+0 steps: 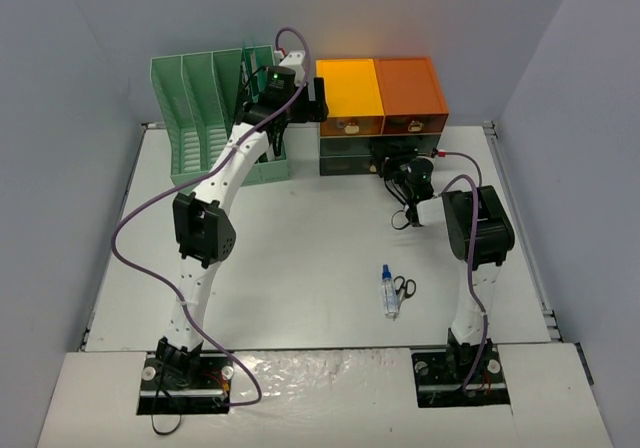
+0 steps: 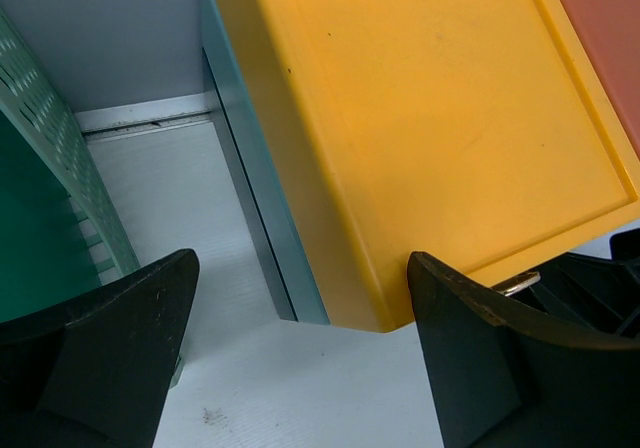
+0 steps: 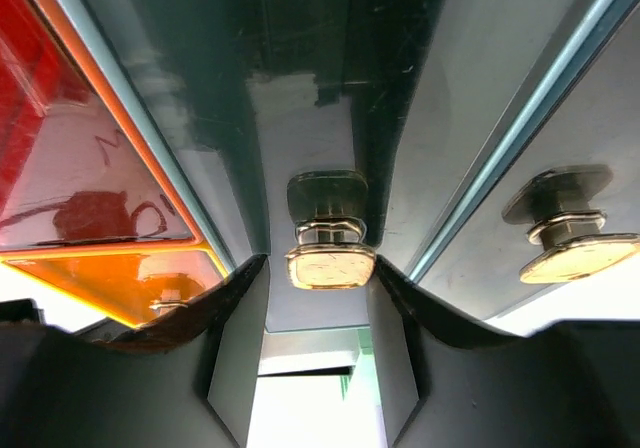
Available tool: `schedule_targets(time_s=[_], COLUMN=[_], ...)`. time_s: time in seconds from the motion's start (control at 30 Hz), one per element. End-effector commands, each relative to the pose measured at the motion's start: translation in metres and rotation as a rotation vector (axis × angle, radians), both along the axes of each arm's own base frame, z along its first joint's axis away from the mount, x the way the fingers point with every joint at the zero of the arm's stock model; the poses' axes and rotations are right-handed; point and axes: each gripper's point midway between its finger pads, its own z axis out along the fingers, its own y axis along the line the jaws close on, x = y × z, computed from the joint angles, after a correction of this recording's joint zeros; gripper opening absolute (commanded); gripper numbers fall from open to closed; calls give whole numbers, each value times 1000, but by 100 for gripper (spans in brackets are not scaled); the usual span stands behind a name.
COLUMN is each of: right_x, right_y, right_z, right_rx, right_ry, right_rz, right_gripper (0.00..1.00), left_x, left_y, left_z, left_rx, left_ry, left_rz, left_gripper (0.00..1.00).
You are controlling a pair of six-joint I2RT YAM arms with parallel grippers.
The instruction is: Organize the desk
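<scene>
The white desk [image 1: 300,238] carries a green slotted file rack [image 1: 215,113] at the back left and an orange-and-dark-green drawer cabinet [image 1: 385,108] at the back middle. My left gripper [image 1: 318,98] hangs open and empty at the cabinet's left side, over the yellow top [image 2: 430,118] and bare desk [image 2: 300,388]. My right gripper [image 1: 400,168] is at the dark green lower drawers. Its fingers [image 3: 232,303] are closed in on a brass drawer knob [image 3: 330,266]. A second knob [image 3: 570,233] shows to the right.
A small spray bottle [image 1: 389,293] and black-handled scissors [image 1: 404,288] lie on the desk near the right arm's base. The rack's edge [image 2: 55,188] is just left of my left gripper. Walls enclose the desk on three sides.
</scene>
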Motion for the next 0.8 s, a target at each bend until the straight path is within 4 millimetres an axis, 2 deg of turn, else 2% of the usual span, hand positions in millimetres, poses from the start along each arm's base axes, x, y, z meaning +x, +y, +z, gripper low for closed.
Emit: schedule_targets(time_s=[0.0,0.07,0.17,0.3,0.4,0.47,0.57,0.77], right_x=[12,8,-1,-16,-36,-48,-67,-92], right_y=[-24,-26,-30,-30,-27,-27,-27,-20], right_z=[63,60,55,65,77,73,76,57], right_rx=[52,40,27,0,-38,-78,-139,-222], right_ry=[-202,-186,-161,-158,-155,-111,-76,63], right_rz=[-90,-91,-96,-85,-53,-40,-18,47], right_gripper=[21,6,0,0,0,0,0,0], left_x=[-27,-27,-27,-26,-26,-26,-26,-24], left_y=[30,31,32,32,32,31,31,29], left_z=[-15,-15,-16,-17,-18,-18,-21,-20], left_rx=[127,134,139,137,136,134,138,130], left_ry=[105,104,105,109,112,112,117,114], left_rz=[3,4,5,7,8,8,9,11], left_gripper=[82,82,82,82,82,82,82,82])
